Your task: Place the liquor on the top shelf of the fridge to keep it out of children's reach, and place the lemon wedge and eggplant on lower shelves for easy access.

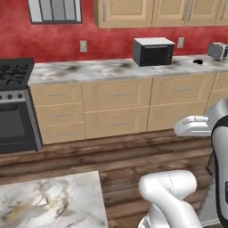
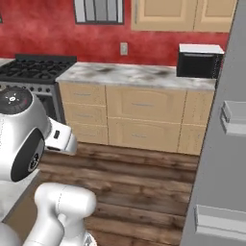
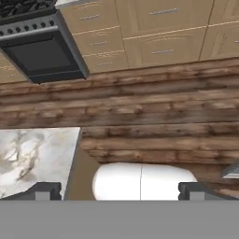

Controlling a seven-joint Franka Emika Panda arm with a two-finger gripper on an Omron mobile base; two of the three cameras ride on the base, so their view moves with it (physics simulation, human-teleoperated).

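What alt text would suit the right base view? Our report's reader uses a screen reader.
The robot's white arm rises at lower left over a wooden floor, facing tan drawers under a marble counter with a black microwave. A stove stands left; a grey fridge door with bins fills the right.

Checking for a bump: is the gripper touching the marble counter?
Apart. The hand view shows the gripper open over wood floor, with the marble counter off to one side.
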